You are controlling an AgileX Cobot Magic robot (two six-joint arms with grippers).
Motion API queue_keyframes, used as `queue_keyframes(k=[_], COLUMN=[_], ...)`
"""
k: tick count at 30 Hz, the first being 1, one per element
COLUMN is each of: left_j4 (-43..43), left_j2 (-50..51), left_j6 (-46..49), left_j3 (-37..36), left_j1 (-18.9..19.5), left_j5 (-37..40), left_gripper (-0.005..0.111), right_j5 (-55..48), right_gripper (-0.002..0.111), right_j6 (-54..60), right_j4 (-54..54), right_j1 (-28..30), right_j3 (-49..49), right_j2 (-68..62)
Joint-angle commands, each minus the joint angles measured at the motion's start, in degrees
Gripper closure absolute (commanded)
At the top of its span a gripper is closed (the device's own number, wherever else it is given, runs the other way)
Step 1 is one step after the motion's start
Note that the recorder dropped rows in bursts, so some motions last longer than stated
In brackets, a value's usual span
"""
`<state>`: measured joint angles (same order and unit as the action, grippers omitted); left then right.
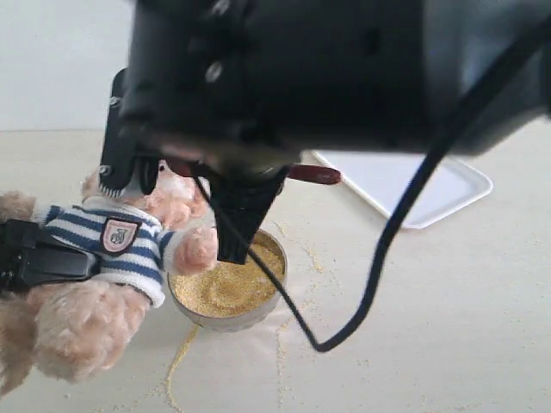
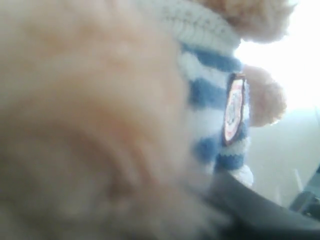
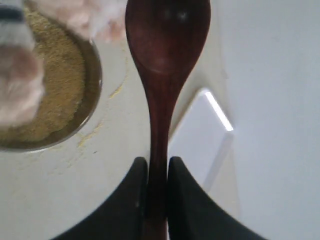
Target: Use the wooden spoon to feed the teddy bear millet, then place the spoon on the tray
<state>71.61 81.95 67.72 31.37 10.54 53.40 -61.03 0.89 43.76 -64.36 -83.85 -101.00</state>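
Note:
The teddy bear (image 1: 129,249) leans at the left in its striped shirt (image 2: 210,90), one paw (image 3: 17,82) over the millet (image 1: 225,288). My left gripper (image 1: 47,258) is clamped on the bear's side; its wrist view is mostly blurred fur, with one dark finger (image 2: 260,210) showing. My right gripper (image 3: 157,167) is shut on the thin handle of the wooden spoon (image 3: 165,55). The spoon's oval bowl is up by the bear's fur, with no grains in it. Its handle end (image 1: 314,175) sticks out toward the white tray (image 1: 430,189).
The millet (image 3: 45,85) sits in a round metal bowl (image 1: 258,314) against the bear. Loose grains (image 1: 181,357) trail over the tabletop around it. The right arm's black body (image 1: 284,69) fills the upper exterior view, and a black cable (image 1: 387,241) loops down from it.

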Motion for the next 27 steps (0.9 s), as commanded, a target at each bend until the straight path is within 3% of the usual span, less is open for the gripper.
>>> queue_keyframes(k=[1,9,16,21,27], left_j4=[2.02,4.48,8.23,8.33,8.73], left_j2=[-0.43,2.06,5.8,5.8,5.8], left_j6=[1.43,5.94,6.99,7.8,8.02], left_j3=[2.95,4.0,4.94,6.68,6.68], left_j1=[-0.37,-0.37,-0.37,-0.37,-0.37], left_j5=[-7.58,-17.45,-15.23,-13.98,-14.21], left_gripper=[0.102,0.102,0.102,0.102,0.102], right_j5=[-1.63,-5.8,-1.56,-4.83,-3.32], right_gripper=[0.108,0.108,0.108,0.108,0.108], right_j6=[14.13,22.89,16.25,13.95,13.95], right_j4=[-18.89,-22.66,-9.96,-1.15,-3.68], right_j1=[6.29,9.19,4.92,2.58,2.55], right_j3=[-0.14,-0.14,-0.26,-0.26,-0.26], right_j2=[4.61,3.19,-6.75,-13.94,-16.22])
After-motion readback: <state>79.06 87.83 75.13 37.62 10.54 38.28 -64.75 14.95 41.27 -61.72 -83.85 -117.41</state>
